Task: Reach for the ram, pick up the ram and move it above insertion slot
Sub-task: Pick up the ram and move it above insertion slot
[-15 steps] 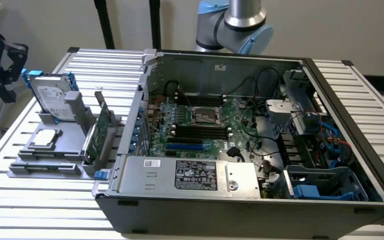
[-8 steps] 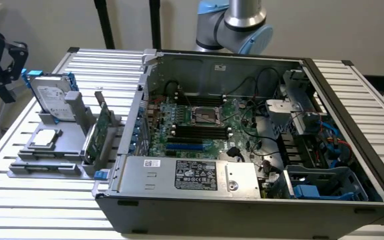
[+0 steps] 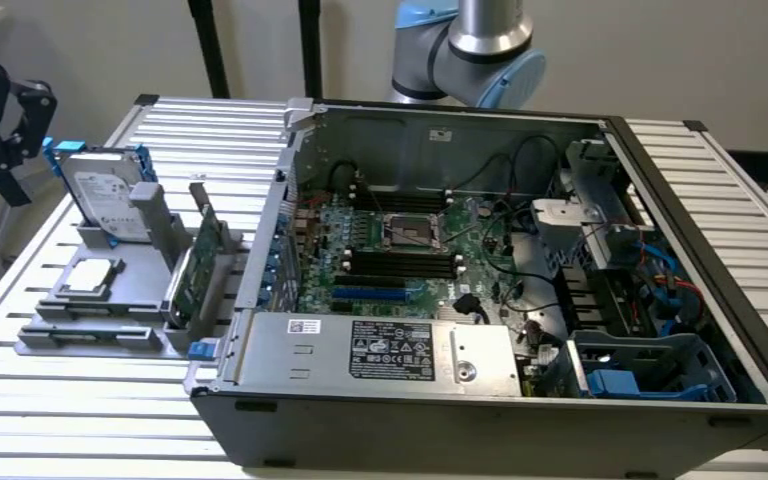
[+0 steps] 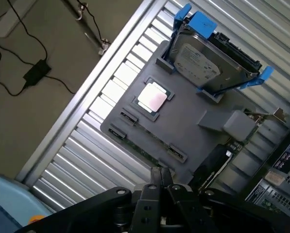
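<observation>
On the exterior view's left, one grey tray (image 3: 51, 347) holds five parts, two of them ram sticks. One silver hard drive (image 3: 107, 195) with blue rails leans upright at the back. One square processor chip (image 3: 91, 275) lies flat in the middle. One green expansion card (image 3: 195, 275) stands on edge along the side nearest the case. The two ram (image 4: 144, 149) sticks, thin and green, lie in the two long slots at the tray's front edge, between their end clips.

In the wrist view the gripper (image 4: 161, 175) hangs over that front edge of the tray, close to the ram sticks. Its two black fingertips (image 4: 156, 175) are pressed together with nothing between them, and neither ram stick is in its grasp.

To the right of the tray stands one open computer case (image 3: 491, 425). Inside it are one green motherboard (image 3: 404, 215), a bank of dark memory slots (image 3: 404, 262), one labelled silver power supply (image 3: 384, 350) at the front, and one blue drive cage (image 3: 638, 370) at the exterior view's right. The single arm (image 3: 484, 40), silver with pale blue caps, rises behind the case.

Everything rests on one table (image 3: 91, 425) of ribbed aluminium slats. Behind it are a pale wall and two black poles (image 3: 207, 45). The wrist view shows beige floor with black cables and one power brick (image 4: 36, 73).
</observation>
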### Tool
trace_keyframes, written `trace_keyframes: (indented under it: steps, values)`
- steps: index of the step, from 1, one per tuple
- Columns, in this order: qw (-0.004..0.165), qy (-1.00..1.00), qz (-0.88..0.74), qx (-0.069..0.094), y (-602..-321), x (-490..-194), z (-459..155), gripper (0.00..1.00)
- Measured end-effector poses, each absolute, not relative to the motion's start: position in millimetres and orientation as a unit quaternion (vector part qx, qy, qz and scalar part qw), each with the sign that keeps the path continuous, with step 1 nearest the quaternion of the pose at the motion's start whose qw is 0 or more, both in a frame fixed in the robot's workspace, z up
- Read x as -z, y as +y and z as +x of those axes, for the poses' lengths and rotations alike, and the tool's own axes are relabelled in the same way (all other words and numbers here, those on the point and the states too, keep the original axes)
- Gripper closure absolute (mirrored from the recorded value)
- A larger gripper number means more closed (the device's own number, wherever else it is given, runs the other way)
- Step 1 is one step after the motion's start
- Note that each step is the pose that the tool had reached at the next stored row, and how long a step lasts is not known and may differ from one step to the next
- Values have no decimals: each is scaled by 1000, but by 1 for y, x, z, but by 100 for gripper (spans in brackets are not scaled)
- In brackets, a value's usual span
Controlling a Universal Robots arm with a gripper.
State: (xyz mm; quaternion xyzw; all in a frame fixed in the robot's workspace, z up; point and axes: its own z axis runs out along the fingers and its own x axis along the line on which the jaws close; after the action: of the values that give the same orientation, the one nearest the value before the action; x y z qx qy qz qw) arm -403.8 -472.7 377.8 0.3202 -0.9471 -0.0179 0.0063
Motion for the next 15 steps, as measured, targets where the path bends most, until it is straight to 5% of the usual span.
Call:
trace_keyframes:
  steps: [15]
  values:
    - [9,-895,446,17,-473,-378,-404,89]
